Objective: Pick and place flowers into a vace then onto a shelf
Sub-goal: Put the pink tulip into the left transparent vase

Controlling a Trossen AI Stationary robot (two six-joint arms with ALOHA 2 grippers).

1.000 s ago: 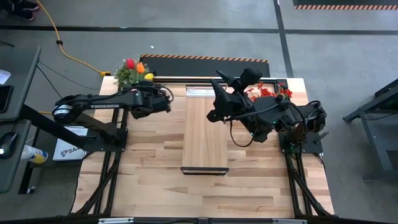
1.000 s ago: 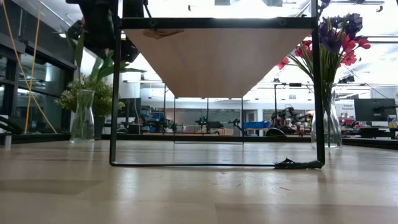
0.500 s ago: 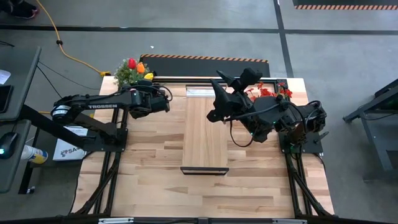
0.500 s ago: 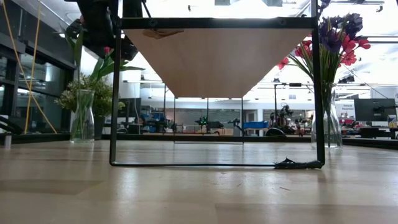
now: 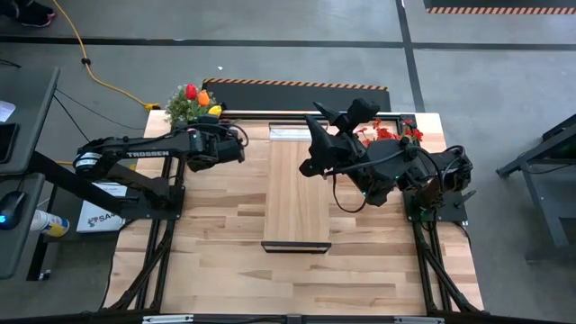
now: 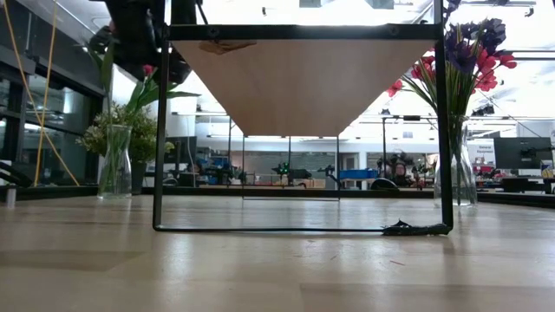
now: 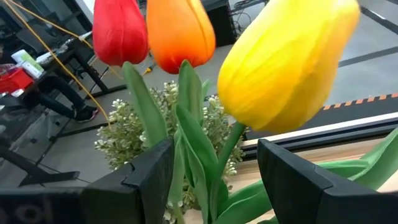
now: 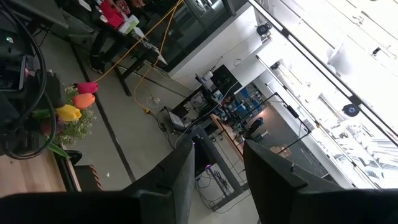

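Observation:
Three flowers, a red (image 7: pixel 119 31), an orange (image 7: pixel 180 31) and a yellow tulip (image 7: pixel 283 62), stand as a bunch (image 5: pixel 202 97) at the table's far left, over a glass vase (image 6: pixel 115 160). My left gripper (image 7: pixel 214 149) (image 5: pixel 216 126) is part open around their stems. My right gripper (image 8: pixel 217 155) (image 5: pixel 313 144) hangs open and empty high over the far end of the shelf (image 5: pixel 297 193). A second glass vase (image 6: pixel 456 173) at the far right holds purple and red flowers (image 6: pixel 473 52) (image 5: pixel 392 133). My left gripper has the tulips' green stems and leaves (image 7: pixel 200 158) between its two fingers, below the heads. The fingers lie across the stems. The bunch stands upright, heads above the fingers. Its leaves (image 6: pixel 152 91) hang below toward the vase; whether the stem ends are inside it, I cannot tell.
A bushy pale-green plant (image 7: pixel 134 134) (image 5: pixel 180 110) stands right behind the tulips. The shelf board rests on a black metal frame (image 6: pixel 161 130) in the table's middle. Bare plank tabletop (image 5: pixel 225 252) lies on either side and toward the near edge.
The leaves hanging under my left gripper have swung a little, and a small red bud now shows among them. Both arms have stayed where they were.

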